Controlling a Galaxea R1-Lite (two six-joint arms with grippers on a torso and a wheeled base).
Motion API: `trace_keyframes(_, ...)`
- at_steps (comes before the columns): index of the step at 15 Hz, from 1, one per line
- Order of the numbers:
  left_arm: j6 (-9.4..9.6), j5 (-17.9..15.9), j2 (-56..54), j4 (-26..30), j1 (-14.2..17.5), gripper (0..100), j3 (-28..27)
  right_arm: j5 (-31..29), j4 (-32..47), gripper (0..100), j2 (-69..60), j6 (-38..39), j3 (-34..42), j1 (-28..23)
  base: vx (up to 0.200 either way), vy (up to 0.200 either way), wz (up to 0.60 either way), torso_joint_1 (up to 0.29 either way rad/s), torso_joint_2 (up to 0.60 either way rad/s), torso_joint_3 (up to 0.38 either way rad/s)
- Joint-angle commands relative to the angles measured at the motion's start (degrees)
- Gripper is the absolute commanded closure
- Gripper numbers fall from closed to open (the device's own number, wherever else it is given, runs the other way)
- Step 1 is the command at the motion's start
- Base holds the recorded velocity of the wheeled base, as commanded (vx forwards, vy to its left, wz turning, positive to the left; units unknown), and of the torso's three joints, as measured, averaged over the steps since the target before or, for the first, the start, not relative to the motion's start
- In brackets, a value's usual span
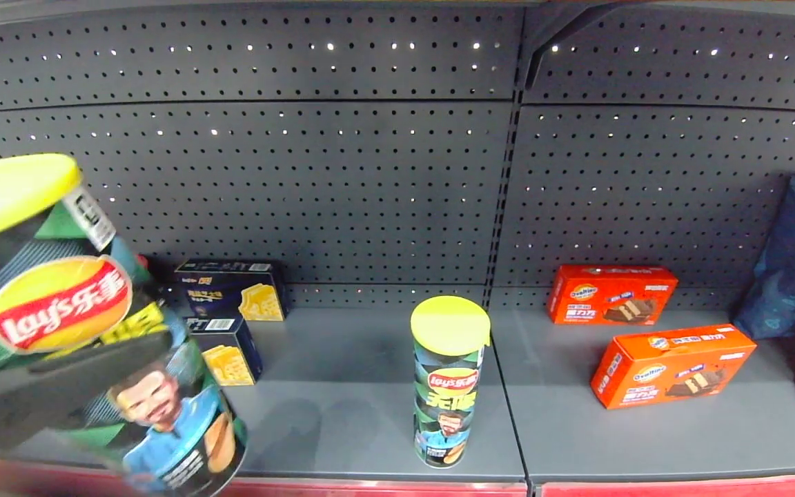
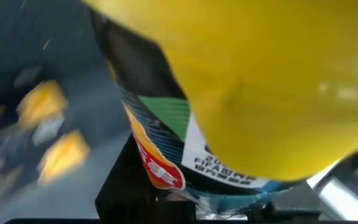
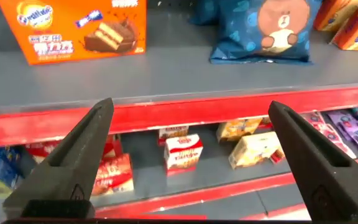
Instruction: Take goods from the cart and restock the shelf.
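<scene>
Before the left part of the shelf (image 1: 342, 421), the left claw (image 1: 70, 386) is clamped on a tilted, yellow-lidded chips can (image 1: 59, 304). To place it well, I would bring it upright first, then lower it between the blue boxes (image 1: 228, 286) and the standing can (image 1: 449, 383), touching neither. The right claw (image 3: 191, 165) has its fingers wide apart, holding nothing.
</scene>
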Motion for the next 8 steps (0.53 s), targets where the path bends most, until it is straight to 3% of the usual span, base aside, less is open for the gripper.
trace_keyframes(1, 0.16, -8.5, 10.9, -10.2, 8.4, 100, 0.7, 0.3, 0.0, 0, -3.2, -0.1, 0.3, -0.4, 0.0, 0.0, 0.0, 0.0, 0.0, 0.0)
trace_keyframes(3, 1.04, -8.9, 15.0, -15.8, 9.7, 100, 1.2, 0.2, 0.0, 0, -3.2, 0.3, 0.3, -0.4, 0.0, 0.0, 0.0, 0.0, 0.0, 0.0)
trace_keyframes(6, 2.18, -9.2, 20.2, -17.9, 10.8, 100, 0.8, 0.3, 0.0, 0, -3.2, 1.0, 0.3, -0.4, 0.0, 0.0, 0.0, 0.0, 0.0, 0.0)
trace_keyframes(8, 3.94, -9.2, 23.6, -21.6, 10.9, 100, 1.0, 0.4, -0.5, 0, -3.2, 1.3, 0.6, -0.4, 0.0, 0.0, 0.0, 0.0, 0.0, 0.0)
